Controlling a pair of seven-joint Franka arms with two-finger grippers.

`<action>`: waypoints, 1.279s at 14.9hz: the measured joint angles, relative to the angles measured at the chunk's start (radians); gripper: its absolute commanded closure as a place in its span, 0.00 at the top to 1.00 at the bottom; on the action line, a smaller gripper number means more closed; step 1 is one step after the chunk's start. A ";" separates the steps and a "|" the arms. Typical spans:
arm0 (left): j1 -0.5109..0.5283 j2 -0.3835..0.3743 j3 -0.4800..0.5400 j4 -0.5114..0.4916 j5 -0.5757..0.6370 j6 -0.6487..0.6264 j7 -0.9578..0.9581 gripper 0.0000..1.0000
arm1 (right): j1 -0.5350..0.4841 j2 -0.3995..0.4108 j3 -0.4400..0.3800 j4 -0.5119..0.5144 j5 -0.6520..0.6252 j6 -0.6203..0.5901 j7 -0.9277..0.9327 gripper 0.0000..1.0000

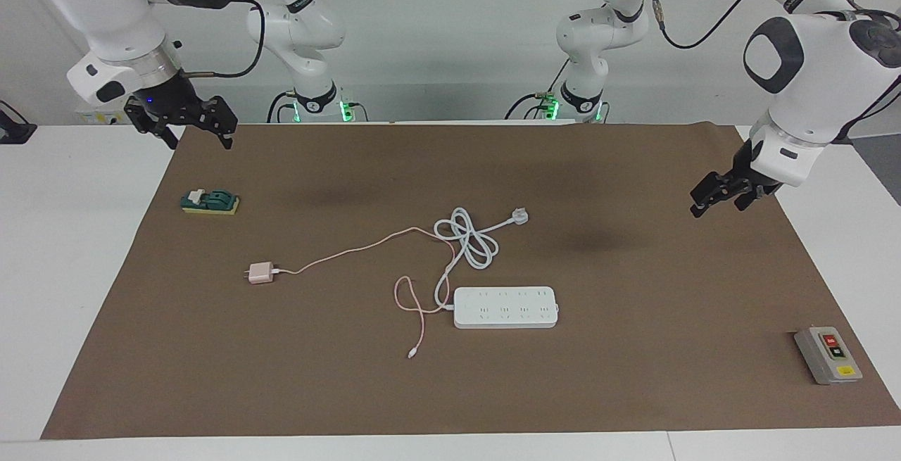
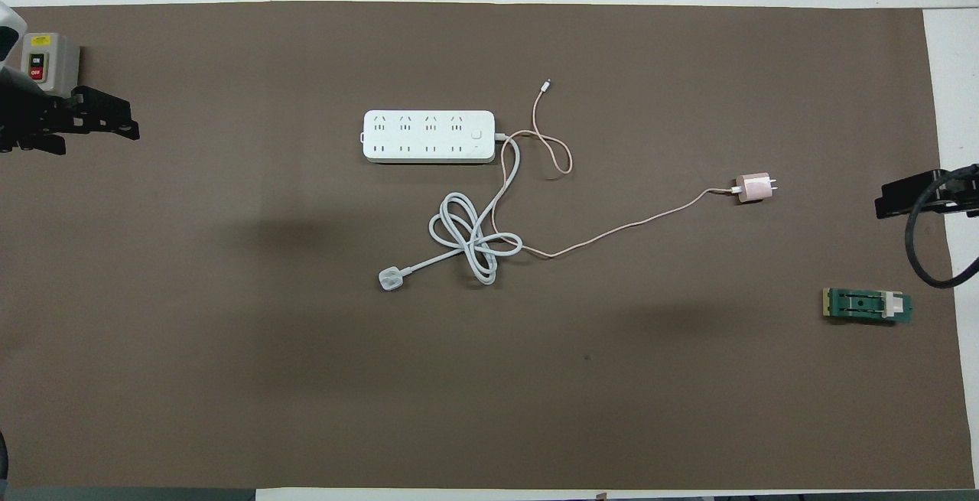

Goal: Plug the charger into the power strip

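Facing view: small pale-pink cube charger [image 1: 261, 273] is lying apart from the long white power strip [image 1: 505, 307], toward the right arm's end. Left gripper [image 1: 718, 197] and right gripper [image 1: 188, 125] are hanging wide open, empty.
Overhead view: brown-covered counter [image 2: 688, 409] is carrying both.

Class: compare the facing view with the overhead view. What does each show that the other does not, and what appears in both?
Only the facing view shows the arms' bodies and bases, and the whole right gripper, open, raised over the mat's corner near the green block.

Only the overhead view shows the power strip's sockets straight from above; it cuts both grippers off at its edges.

Both show the pink charger lying unplugged toward the right arm's end, apart from the strip, the white three-pin plug, the grey button box, and the open left gripper, empty.
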 measured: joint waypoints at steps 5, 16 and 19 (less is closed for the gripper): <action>0.009 -0.023 -0.003 0.012 0.000 -0.017 0.000 1.00 | -0.022 0.010 -0.009 -0.005 0.074 0.000 0.205 1.00; -0.098 -0.028 -0.036 0.047 -0.066 -0.049 -0.293 1.00 | -0.169 0.286 -0.015 -0.012 0.491 0.066 0.796 1.00; -0.145 -0.035 -0.041 -0.003 -0.077 -0.022 -0.414 1.00 | -0.182 0.343 -0.017 -0.014 0.563 0.078 0.891 1.00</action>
